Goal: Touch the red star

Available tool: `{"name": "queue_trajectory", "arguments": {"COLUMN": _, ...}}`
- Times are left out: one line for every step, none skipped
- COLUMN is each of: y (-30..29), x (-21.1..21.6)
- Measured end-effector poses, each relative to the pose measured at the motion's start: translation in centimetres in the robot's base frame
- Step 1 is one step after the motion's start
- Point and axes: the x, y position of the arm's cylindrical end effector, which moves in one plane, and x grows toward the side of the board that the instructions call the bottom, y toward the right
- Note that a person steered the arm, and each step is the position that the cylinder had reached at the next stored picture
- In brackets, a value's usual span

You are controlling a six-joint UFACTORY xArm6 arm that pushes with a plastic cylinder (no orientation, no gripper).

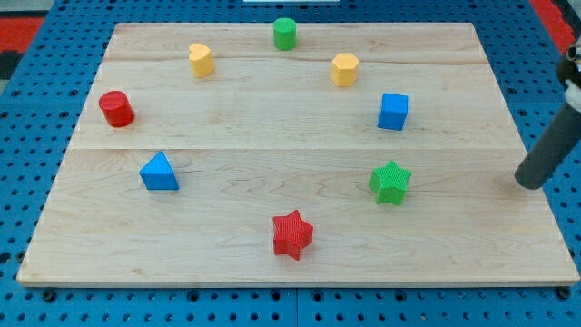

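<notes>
The red star (292, 233) lies on the wooden board (272, 173) near the view's bottom, a little right of centre. My tip (528, 182) is at the board's right edge, far to the right of the red star and slightly above it in the view. The green star (390, 182) lies between my tip and the red star, up and to the right of the red star. Nothing touches the red star.
A blue cube (393, 111), a yellow hexagon block (344, 69), a green cylinder (285, 33), a yellow block (201, 59), a red cylinder (116, 108) and a blue triangle block (159, 172) form a ring around the board. A blue pegboard (36, 163) surrounds the board.
</notes>
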Motion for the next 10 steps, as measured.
{"name": "queue_trajectory", "arguments": {"y": -0.4, "x": 3.8}}
{"name": "queue_trajectory", "arguments": {"y": -8.1, "x": 6.5}}
{"name": "queue_trajectory", "arguments": {"y": -18.6, "x": 6.5}}
{"name": "queue_trajectory", "arguments": {"y": -23.4, "x": 6.5}}
{"name": "queue_trajectory", "arguments": {"y": -27.1, "x": 6.5}}
{"name": "queue_trajectory", "arguments": {"y": -27.0, "x": 6.2}}
{"name": "queue_trajectory", "arguments": {"y": -26.5, "x": 1.2}}
{"name": "queue_trajectory", "arguments": {"y": -31.0, "x": -2.3}}
{"name": "queue_trajectory", "arguments": {"y": -32.5, "x": 0.7}}
{"name": "queue_trajectory", "arguments": {"y": -35.6, "x": 1.7}}
